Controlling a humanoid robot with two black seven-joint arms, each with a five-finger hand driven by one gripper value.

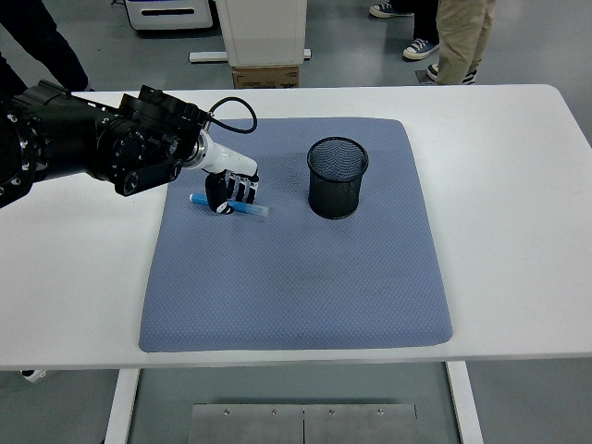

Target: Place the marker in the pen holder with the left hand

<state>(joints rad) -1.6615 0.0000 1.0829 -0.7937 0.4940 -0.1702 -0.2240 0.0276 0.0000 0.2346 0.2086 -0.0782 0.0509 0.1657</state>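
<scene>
A blue marker (250,210) lies on the grey-blue mat (296,268) at its upper left, slightly tilted. My left hand (229,190) is on top of it, fingers curled down around its middle; both ends of the marker stick out. The marker still touches the mat. A black mesh pen holder (337,176) stands upright on the mat, to the right of the hand and apart from it. The right arm is out of view.
The mat covers the middle of the white table (518,185). A cardboard box (266,76) and a white cabinet stand behind the far edge. People's legs show at the top right (458,37) and top left.
</scene>
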